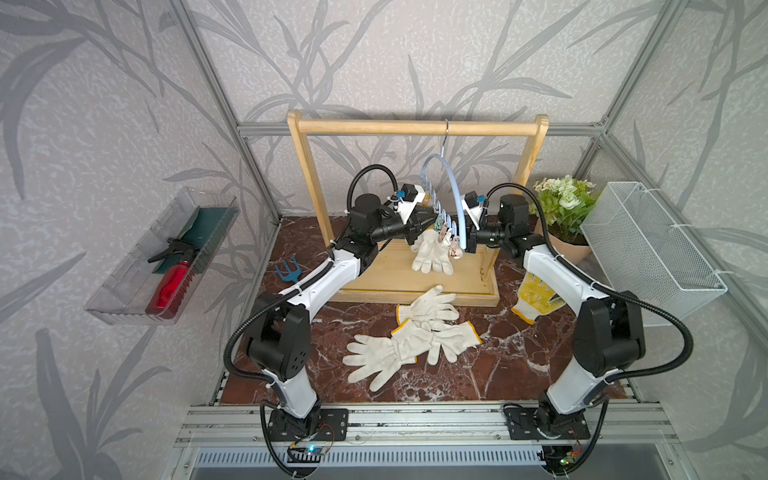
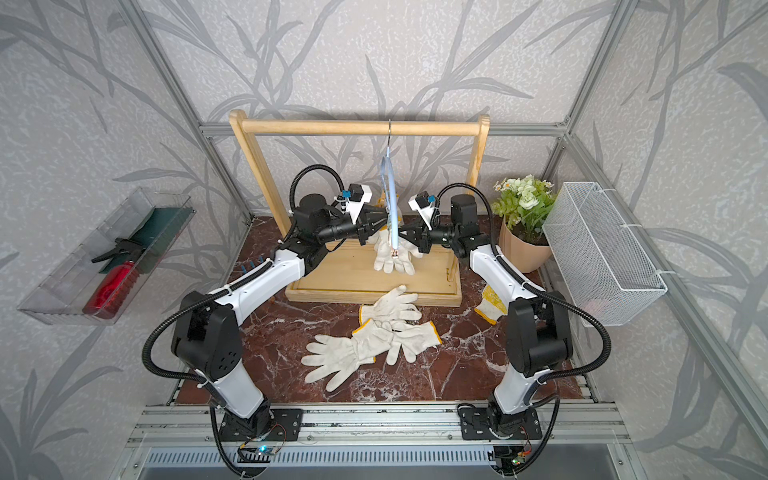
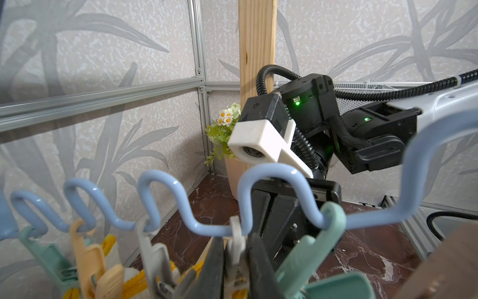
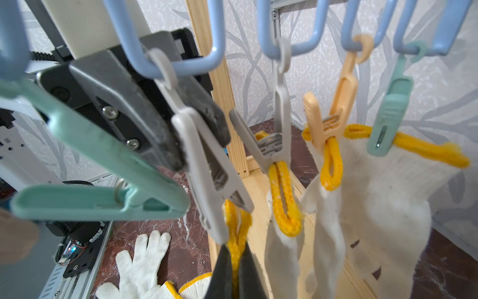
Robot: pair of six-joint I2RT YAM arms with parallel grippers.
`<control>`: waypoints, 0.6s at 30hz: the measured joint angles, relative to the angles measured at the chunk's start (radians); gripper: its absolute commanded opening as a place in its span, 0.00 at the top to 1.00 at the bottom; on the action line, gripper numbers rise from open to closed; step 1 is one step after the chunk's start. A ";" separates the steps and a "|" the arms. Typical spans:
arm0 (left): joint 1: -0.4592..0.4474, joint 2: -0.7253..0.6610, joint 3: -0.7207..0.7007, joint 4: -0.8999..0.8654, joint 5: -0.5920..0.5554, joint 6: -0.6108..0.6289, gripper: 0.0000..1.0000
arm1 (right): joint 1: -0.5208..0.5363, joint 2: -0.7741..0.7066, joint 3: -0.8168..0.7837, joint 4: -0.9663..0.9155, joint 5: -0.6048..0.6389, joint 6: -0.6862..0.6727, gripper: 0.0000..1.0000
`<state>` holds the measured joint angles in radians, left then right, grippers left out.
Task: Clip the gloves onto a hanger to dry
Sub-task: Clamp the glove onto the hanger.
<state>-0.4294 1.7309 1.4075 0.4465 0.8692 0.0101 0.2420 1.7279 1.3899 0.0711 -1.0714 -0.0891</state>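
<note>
The light-blue hanger (image 1: pixel 451 183) (image 2: pixel 390 195) hangs by its hook from the wooden rack's bar. Several off-white gloves (image 1: pixel 432 255) hang from its clips by their yellow cuffs (image 4: pixel 284 202). My left gripper (image 3: pixel 236 248) (image 1: pixel 426 226) is shut on the handles of a pale grey clip (image 4: pixel 207 160), whose mouth stands over a yellow cuff (image 4: pixel 234 225). My right gripper (image 4: pixel 236 248) (image 1: pixel 467 241), on the hanger's other side, is shut on that glove's cuff and holds it up into the clip. Three more gloves (image 1: pixel 415 332) lie overlapping on the marble table.
The wooden rack (image 1: pixel 415 126) stands on a wooden base (image 1: pixel 374 278). A yellow patterned glove (image 1: pixel 536 297) lies under the right arm. A flower pot (image 1: pixel 565 208) and white mesh basket (image 1: pixel 648 249) are at the right, a blue garden fork (image 1: pixel 289 270) and clear wall bin (image 1: pixel 166 257) at the left.
</note>
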 measured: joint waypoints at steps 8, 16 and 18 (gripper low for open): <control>0.016 0.000 0.000 0.001 0.054 -0.030 1.00 | -0.006 0.004 0.005 0.000 -0.039 -0.019 1.00; 0.026 0.003 0.011 0.001 0.091 -0.049 1.00 | -0.006 0.005 0.022 -0.006 -0.059 -0.041 1.00; 0.026 0.005 0.014 0.002 0.098 -0.051 1.00 | -0.006 0.005 0.029 -0.009 -0.063 -0.047 1.00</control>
<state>-0.4034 1.7355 1.4212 0.4480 0.9668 -0.0410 0.2356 1.7325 1.4189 0.0624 -1.1339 -0.1364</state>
